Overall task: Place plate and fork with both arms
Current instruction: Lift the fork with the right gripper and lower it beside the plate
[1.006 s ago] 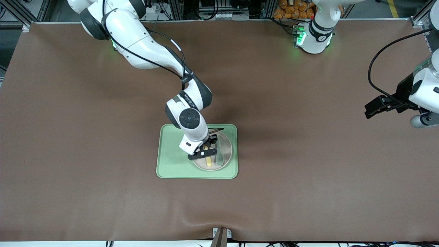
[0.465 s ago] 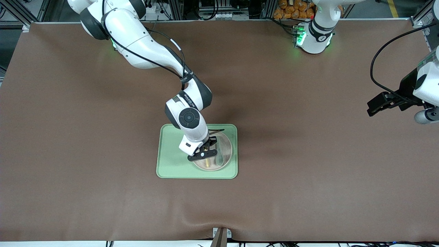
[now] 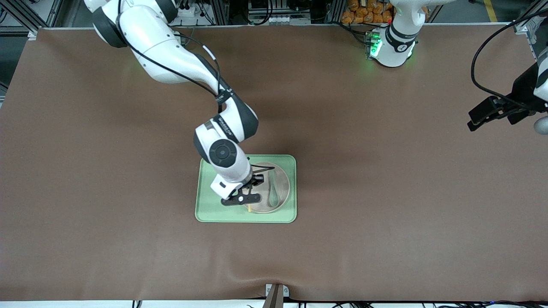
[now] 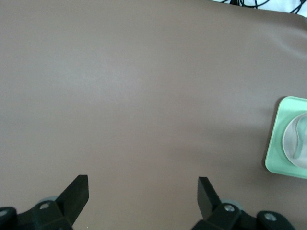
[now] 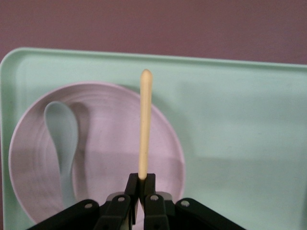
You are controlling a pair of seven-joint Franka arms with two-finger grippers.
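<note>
From the front, the right gripper (image 3: 241, 199) has shifted since a second ago off the middle of the plate (image 3: 280, 184) toward the plate's rim on the right arm's side, and it hangs there over the green tray (image 3: 205, 209) with the fork (image 3: 248, 208) in it. Only the fork's pale end shows below the fingers. The right arm reaches down from its base at the desk's back edge, wrist bent steeply over the tray, which lies mid-desk, somewhat closer to the front edge. The grey-green spoon (image 3: 273, 193) lies in the plate. The left gripper (image 3: 483, 116) has risen and drawn back toward the desk's edge at the left arm's end, over bare desk (image 3: 385, 214).

In the left wrist view, the left gripper's fingers (image 4: 76, 191) stand wide apart over the brown surface; the tray's corner with plate and spoon shows well apart from them.

In the right wrist view, the right gripper's fingers (image 5: 149, 188) are clamped together on one end of the fork, whose handle points out over the plate's rim and the tray floor; the spoon lies beside it in the plate.
</note>
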